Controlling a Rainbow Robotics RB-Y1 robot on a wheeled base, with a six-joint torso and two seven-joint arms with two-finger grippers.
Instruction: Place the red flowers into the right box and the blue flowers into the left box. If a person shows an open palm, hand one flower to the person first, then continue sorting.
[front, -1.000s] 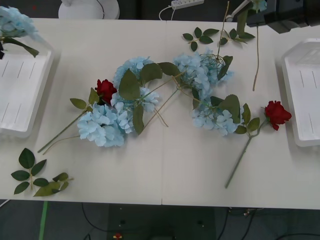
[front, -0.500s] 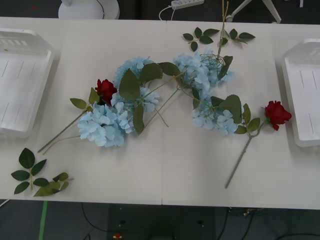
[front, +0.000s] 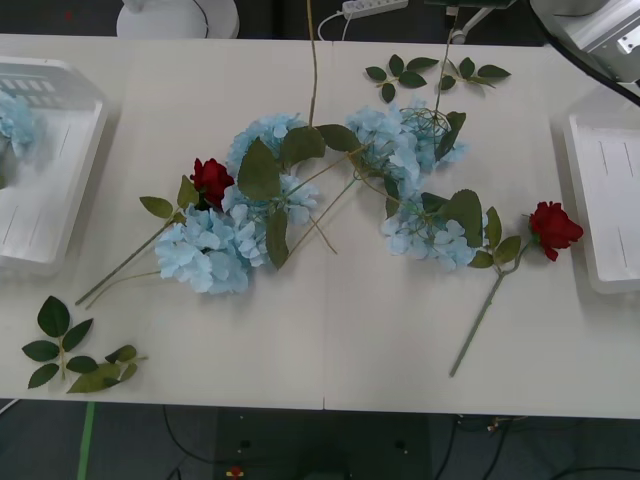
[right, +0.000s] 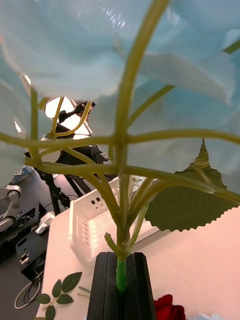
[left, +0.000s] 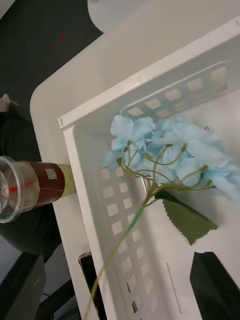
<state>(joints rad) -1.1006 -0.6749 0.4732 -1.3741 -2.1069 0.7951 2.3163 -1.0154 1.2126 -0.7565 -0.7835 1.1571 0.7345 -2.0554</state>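
Observation:
Two red flowers lie on the table, one (front: 212, 180) left of centre against the blue heap, one (front: 553, 227) near the right box (front: 610, 200). Several blue flowers (front: 205, 250) (front: 400, 140) lie tangled mid-table. Another blue flower (left: 165, 150) (front: 12, 120) lies in the left box (front: 50, 190) (left: 100, 200); my left gripper (left: 119, 282) hovers over it, open. My right gripper (right: 120, 257) is shut on the green stem of a blue flower (right: 100, 45) whose head fans out close above the black fingers. The right arm (front: 600, 30) is at the back right.
Loose leaf sprigs lie at the front left (front: 80, 355) and back middle (front: 430, 72). A thin stem (front: 312, 60) hangs down from the top edge. A power strip (front: 375, 7) lies behind the table. A plastic cup (left: 25, 187) stands beyond the left box.
A blue head that hung over the left box's far corner a second ago now lies inside it. The stem dangling at the back right is gone; one now hangs at the back middle.

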